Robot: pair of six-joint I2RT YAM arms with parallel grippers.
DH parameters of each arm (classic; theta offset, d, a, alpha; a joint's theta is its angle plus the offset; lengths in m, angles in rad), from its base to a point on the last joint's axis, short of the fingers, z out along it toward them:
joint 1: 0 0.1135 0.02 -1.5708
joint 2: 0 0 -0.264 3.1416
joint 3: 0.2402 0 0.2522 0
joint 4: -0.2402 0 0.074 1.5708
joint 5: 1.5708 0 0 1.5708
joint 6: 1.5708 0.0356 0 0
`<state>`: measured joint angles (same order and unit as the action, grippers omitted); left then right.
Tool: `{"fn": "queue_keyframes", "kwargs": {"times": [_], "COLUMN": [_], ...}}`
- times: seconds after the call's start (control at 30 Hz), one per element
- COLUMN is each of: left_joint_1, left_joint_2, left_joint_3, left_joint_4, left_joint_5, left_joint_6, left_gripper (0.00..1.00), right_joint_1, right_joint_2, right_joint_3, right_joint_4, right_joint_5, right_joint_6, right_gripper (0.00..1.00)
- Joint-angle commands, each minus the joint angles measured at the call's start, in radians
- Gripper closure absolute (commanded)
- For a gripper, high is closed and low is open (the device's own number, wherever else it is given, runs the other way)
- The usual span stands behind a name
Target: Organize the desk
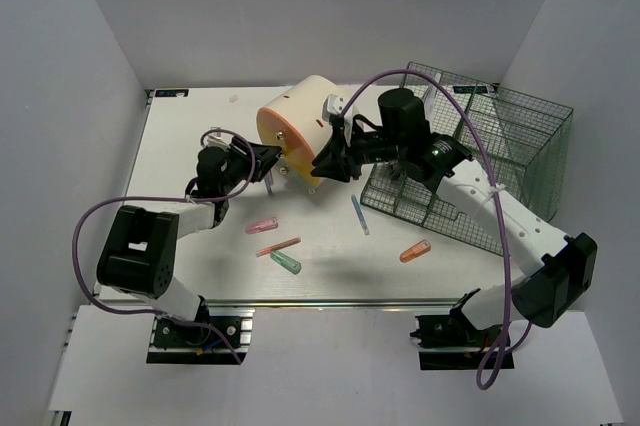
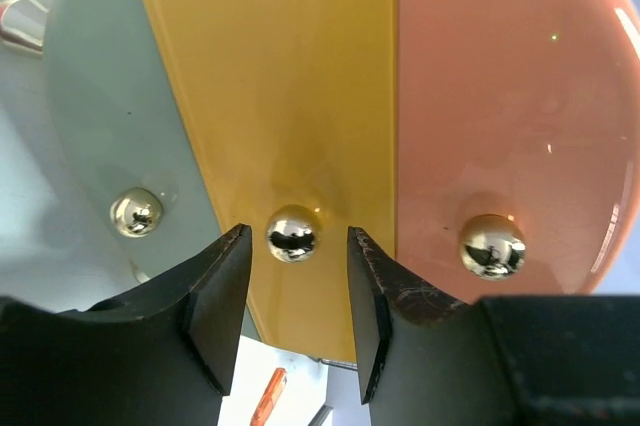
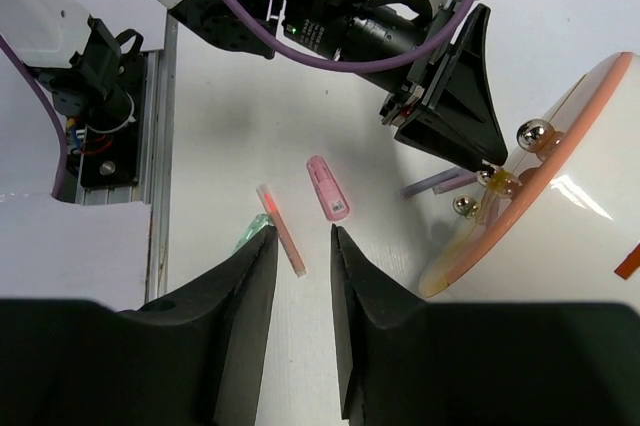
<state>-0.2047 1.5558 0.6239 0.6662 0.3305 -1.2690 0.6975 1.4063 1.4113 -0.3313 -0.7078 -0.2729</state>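
Note:
The white desk (image 1: pixel 180 146) has a silver rail (image 1: pixel 330 301) along its near edge. A cream cylinder container (image 1: pixel 300 126) with an orange rim lies on its side at the back. Its end face (image 2: pixel 290 76) has grey, yellow and pink sections, each with a metal ball. My left gripper (image 1: pixel 274 159) is open at this face, its jaws either side of the middle ball (image 2: pixel 292 233) without touching it. My right gripper (image 1: pixel 323 168) is open and empty beside the container, above a pink marker (image 3: pixel 328 189) and a salmon pen (image 3: pixel 281 230).
A dark green wire-mesh basket (image 1: pixel 500 136) stands at the back right. Loose pens lie on the desk: pink (image 1: pixel 262 227), salmon (image 1: pixel 278 246), green (image 1: pixel 285 263), blue (image 1: pixel 360 214), orange (image 1: pixel 415 251). Two purple pens (image 3: pixel 440 183) lie by the container.

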Motion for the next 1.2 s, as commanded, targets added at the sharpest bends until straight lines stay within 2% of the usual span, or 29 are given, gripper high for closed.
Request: {"fn": "queue_keyframes", "kwargs": {"times": [0.0,0.47,0.67,0.73,0.83,0.97,1.17], "left_joint_1": [0.005,0.005,0.005,0.005,0.005,0.005,0.014], "left_joint_2": [0.004,0.070,0.102,0.101,0.098,0.057,-0.069], "left_joint_3": [0.027,0.034,0.046,0.043,0.043,0.019,-0.071], "left_joint_4": [0.029,0.104,0.124,0.130,0.130,0.104,0.053], "left_joint_5": [0.012,0.030,0.054,0.054,0.056,0.047,-0.021], "left_joint_6": [-0.007,-0.052,-0.066,-0.067,-0.069,-0.064,-0.049], "left_gripper": [0.48,0.49,0.53,0.59,0.63,0.70,0.72], "right_joint_1": [-0.007,-0.019,-0.020,-0.021,-0.020,-0.032,-0.023], "right_joint_2": [0.003,-0.001,-0.003,-0.001,-0.006,-0.012,-0.024], "right_joint_3": [0.009,-0.011,-0.020,-0.021,-0.029,-0.040,-0.067], "right_joint_4": [0.051,0.057,0.061,0.061,0.063,0.064,0.061], "right_joint_5": [-0.019,-0.007,-0.005,-0.004,-0.002,-0.001,-0.002], "right_joint_6": [0.009,0.005,0.003,0.003,0.000,-0.005,-0.031], "right_gripper": [0.66,0.66,0.66,0.66,0.66,0.66,0.64]}}
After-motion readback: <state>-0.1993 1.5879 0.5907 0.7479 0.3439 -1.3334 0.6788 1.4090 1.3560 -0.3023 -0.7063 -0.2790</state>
